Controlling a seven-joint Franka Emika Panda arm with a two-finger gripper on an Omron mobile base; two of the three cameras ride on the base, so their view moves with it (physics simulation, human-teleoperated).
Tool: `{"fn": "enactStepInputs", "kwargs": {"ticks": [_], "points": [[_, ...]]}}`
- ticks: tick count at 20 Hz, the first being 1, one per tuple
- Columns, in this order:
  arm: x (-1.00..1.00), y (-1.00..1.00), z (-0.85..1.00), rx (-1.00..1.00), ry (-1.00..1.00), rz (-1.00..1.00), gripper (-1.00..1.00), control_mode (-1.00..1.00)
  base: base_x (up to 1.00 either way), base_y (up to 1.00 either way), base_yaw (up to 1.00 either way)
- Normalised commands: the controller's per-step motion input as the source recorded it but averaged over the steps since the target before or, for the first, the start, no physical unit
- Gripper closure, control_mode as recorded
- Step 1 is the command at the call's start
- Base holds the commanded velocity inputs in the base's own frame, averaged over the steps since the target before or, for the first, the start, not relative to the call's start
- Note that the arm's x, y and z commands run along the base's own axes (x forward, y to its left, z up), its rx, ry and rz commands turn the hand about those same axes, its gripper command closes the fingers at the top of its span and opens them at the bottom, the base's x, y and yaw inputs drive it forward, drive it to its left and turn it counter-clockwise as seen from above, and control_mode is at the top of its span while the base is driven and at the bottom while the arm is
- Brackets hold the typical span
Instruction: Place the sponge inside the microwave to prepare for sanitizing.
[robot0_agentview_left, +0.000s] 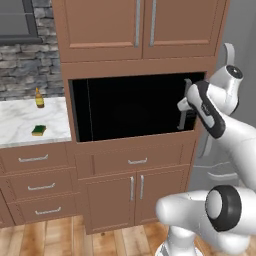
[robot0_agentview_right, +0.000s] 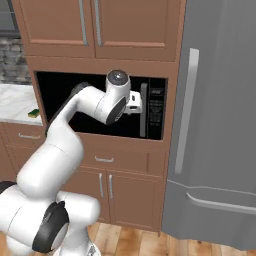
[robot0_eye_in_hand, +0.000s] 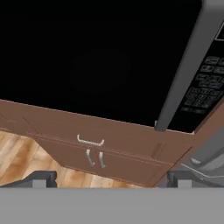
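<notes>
Progress is slim, I judge: the microwave (robot0_agentview_left: 132, 107) is shut, its dark glass door unopened, so opening, fetching and placing all remain. My claw (robot0_eye_in_hand: 109, 177) hangs released, grasping nothing, just beside the microwave's grey handle (robot0_agentview_left: 186, 105). Right of the microwave the fridge (robot0_agentview_right: 220, 125) stands clear of my elbow; left of it the worktop (robot0_agentview_left: 22, 122) lies open. The sponge (robot0_agentview_left: 39, 130) rests there, well left of the microwave, near a small amber bottle (robot0_agentview_left: 39, 99).
</notes>
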Motion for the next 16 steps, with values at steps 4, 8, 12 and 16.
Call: {"fn": "enactStepInputs", "kwargs": {"ticks": [4,8,12,16], "points": [[0.55,-0.25,-0.10,0.00,-0.07,0.01,-1.00,-1.00,0.00,0.00,0.00],[0.60,-0.24,-0.05,0.00,0.00,0.00,-1.00,-1.00,0.00,0.00,0.00],[0.57,-0.13,-0.15,0.00,0.00,-0.04,-1.00,-1.00,0.00,0.00,0.00],[0.53,-0.19,-0.21,0.02,0.00,-0.07,-1.00,-1.00,0.00,0.00,0.00]]}}
